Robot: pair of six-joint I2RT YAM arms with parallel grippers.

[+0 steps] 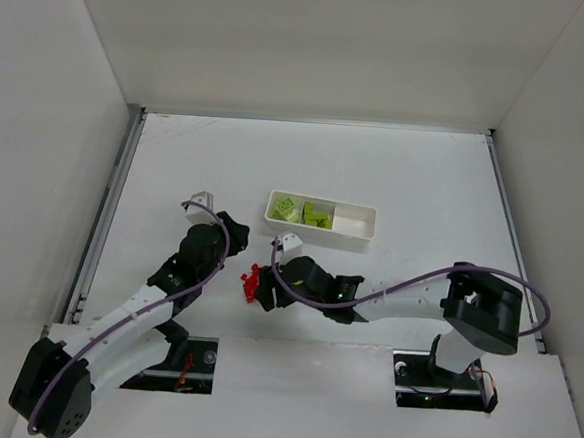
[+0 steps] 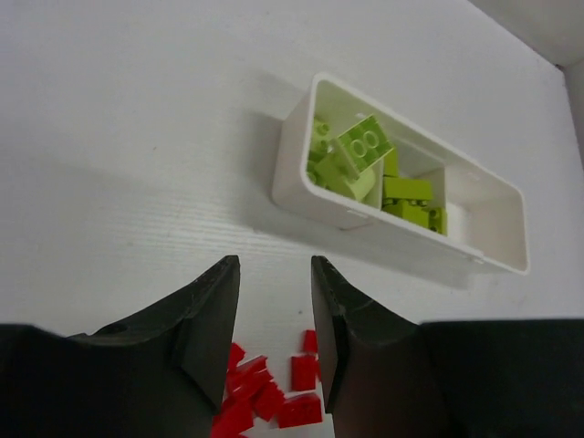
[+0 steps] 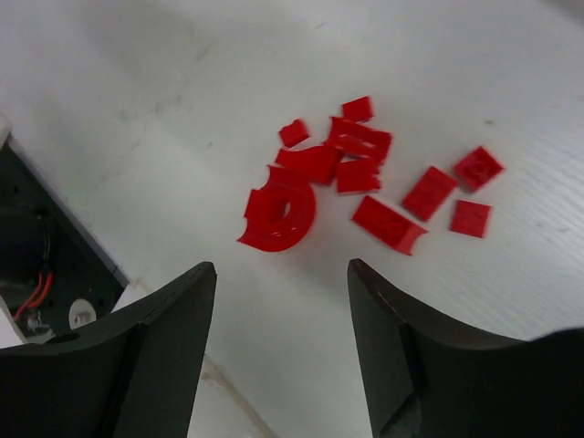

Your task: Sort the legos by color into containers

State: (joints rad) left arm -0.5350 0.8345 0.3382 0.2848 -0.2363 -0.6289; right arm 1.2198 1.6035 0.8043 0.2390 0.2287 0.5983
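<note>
The red legos lie in a little heap on the table, at about 7 o'clock from the white tray. The green legos are in the tray, in the two compartments at its left end. The right gripper hangs just over the red heap, fingers spread wide, nothing in them. The left gripper sits at about 11 o'clock from the heap, fingers only a little apart, holding nothing too.

I think the job now is to pick up one red brick. They are tiny and some touch, so go for a loose one at 3 o'clock of the heap. Come straight down, one finger on each side, and squeeze gently so it does not pop away. Then carry it to the compartment with no green.
</note>
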